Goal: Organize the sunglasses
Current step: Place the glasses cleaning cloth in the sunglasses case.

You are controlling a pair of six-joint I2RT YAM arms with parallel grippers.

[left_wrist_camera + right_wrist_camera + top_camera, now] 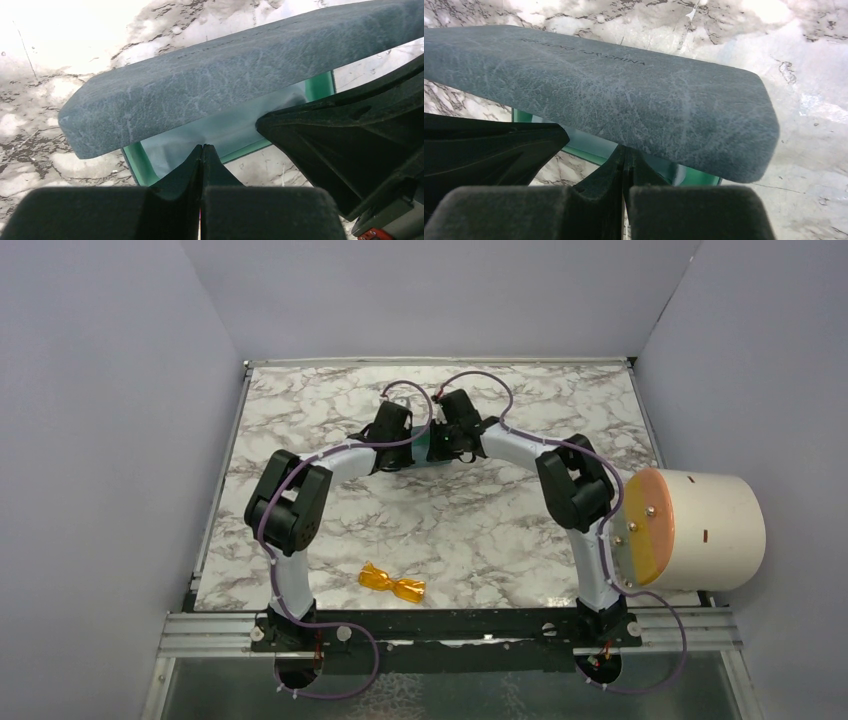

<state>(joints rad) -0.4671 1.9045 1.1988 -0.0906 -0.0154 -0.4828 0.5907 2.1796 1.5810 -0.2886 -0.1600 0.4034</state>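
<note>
Both closed — left hand, right hand — at ajar case; sunglasses visible only from top view.

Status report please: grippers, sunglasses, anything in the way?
Left gripper shut, right gripper shut, both at the open case. Sunglasses on table near its front edge, not held. Nothing covers them.

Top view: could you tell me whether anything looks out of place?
The sunglasses lie by the near edge of the table, apart from the case, whose lid stands ajar over a pale cloth. Left gripper and right gripper, both shut, are at it. Nothing looks spilled or damaged.
</note>
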